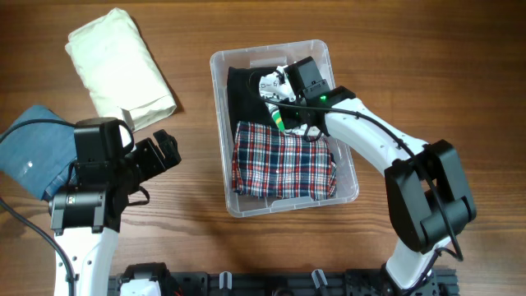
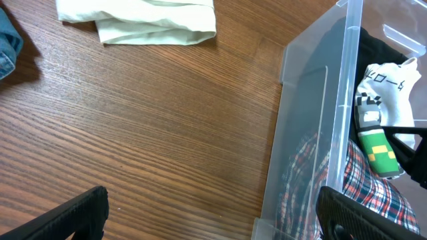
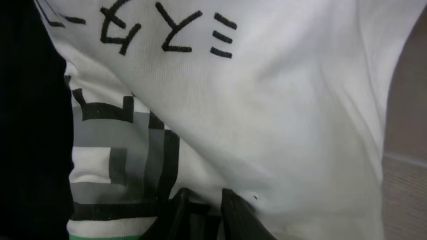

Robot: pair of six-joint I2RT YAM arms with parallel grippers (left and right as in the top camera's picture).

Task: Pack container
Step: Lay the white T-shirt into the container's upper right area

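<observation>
The clear plastic container stands at the table's middle; its wall also shows in the left wrist view. Inside lie a red plaid cloth at the near end and a black cloth at the far end. My right gripper is inside the container's far half, just opening on a white garment with black print and a green patch, which fills the right wrist view above the fingers. My left gripper is open and empty over the table, left of the container.
A folded cream cloth lies at the far left, also in the left wrist view. A folded blue denim cloth lies at the left edge, partly under my left arm. Bare wood lies between them and the container.
</observation>
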